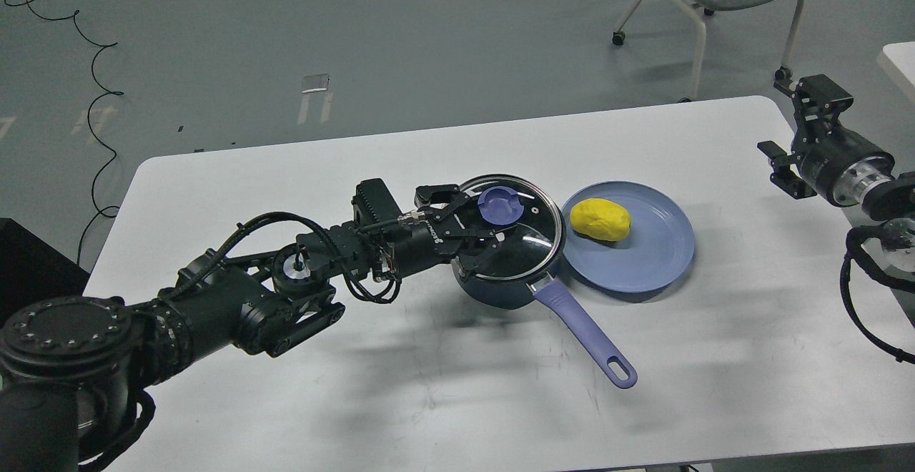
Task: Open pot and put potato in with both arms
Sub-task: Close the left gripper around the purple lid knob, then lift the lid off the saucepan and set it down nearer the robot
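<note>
My left pincer (477, 223) is closed around the lid (516, 232) knob, mid-frame, on the pot (500, 287). The potato (600, 219) lies on the plate (654, 261), right of the pot. My right pincer (790, 129), at the right edge, is released.

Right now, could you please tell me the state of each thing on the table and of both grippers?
pot: upright, covered by its lid
glass lid: on the pot, appears slightly tilted
potato: lying on the plate
blue plate: flat beside the pot
left gripper: closed, fingers around the lid knob
right gripper: open, empty
</note>
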`<move>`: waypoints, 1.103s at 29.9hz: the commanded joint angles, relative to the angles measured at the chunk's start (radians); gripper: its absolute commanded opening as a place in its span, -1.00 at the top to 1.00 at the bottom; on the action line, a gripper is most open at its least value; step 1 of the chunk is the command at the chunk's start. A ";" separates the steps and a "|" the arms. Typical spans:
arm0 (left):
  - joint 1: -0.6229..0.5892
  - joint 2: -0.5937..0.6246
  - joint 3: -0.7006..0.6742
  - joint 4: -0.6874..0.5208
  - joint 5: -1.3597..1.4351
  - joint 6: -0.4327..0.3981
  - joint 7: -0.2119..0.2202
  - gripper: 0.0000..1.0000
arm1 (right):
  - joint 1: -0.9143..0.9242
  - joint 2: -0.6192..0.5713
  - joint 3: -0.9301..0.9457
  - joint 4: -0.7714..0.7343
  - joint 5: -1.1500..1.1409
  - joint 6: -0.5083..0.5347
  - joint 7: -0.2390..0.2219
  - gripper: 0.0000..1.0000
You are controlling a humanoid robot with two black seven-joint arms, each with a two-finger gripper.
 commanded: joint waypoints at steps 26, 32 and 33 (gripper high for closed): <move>-0.106 0.225 -0.022 -0.224 -0.135 -0.001 0.000 0.46 | -0.001 0.015 0.000 -0.017 0.000 0.002 0.000 -0.98; -0.094 0.334 -0.022 -0.224 -0.202 -0.001 0.000 0.46 | -0.001 0.015 -0.001 -0.016 0.000 0.003 0.000 -0.98; -0.092 0.349 -0.024 -0.224 -0.212 -0.001 0.000 0.46 | -0.001 0.015 0.000 -0.016 -0.001 0.003 0.000 -0.98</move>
